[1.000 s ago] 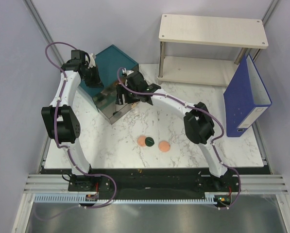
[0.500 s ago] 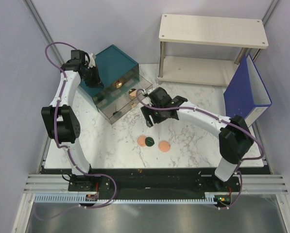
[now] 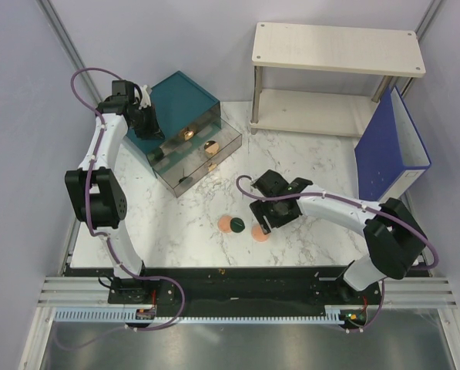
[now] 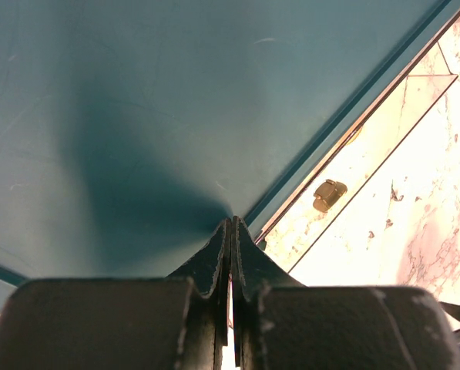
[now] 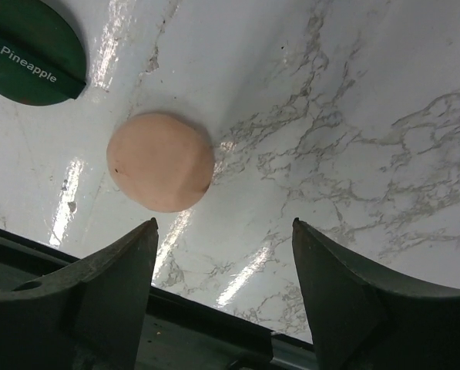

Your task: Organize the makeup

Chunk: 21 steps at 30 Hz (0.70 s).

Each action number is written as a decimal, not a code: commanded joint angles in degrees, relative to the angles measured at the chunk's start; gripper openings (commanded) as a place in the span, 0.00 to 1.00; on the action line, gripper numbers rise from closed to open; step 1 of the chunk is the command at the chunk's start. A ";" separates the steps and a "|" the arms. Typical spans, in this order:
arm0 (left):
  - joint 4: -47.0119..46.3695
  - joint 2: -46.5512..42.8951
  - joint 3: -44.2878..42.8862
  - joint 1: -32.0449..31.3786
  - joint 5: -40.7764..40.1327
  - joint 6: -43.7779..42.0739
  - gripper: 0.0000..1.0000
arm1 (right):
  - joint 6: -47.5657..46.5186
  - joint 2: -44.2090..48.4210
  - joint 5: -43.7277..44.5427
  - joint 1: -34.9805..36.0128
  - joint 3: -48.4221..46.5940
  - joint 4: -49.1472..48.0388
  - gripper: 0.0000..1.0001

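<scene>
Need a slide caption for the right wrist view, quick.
Open right gripper faces a peach-pink disc lying on the marble table, dark green compact at upper left.

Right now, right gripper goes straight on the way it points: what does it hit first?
Probably the marble tabletop right beside the peach disc: the open right gripper points down at it, disc off-centre toward one finger. Depth unclear; it may clip the disc.

Probably a robotics lab test cell, not a home: plain grey partition walls point(image 3: 18, 100) box in a marble-patterned table point(image 3: 314, 162), aluminium rails point(image 3: 237, 291) and a slotted cable duct point(image 3: 237, 315) line its near edge, and a left arm point(image 3: 99, 150) and right arm point(image 3: 331, 205) are bolted there.
</scene>
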State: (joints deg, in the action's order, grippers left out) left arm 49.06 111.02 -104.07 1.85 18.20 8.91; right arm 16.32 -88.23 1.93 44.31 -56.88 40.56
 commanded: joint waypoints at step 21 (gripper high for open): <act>12.03 4.55 7.83 -0.70 -2.46 -1.52 0.03 | 3.29 -8.89 -0.88 4.47 -2.00 -8.91 0.20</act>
State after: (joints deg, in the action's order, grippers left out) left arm 46.46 109.56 -101.41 1.87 18.31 8.93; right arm 19.11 -96.62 0.34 48.56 -56.93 33.01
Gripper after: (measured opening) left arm 0.027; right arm 0.302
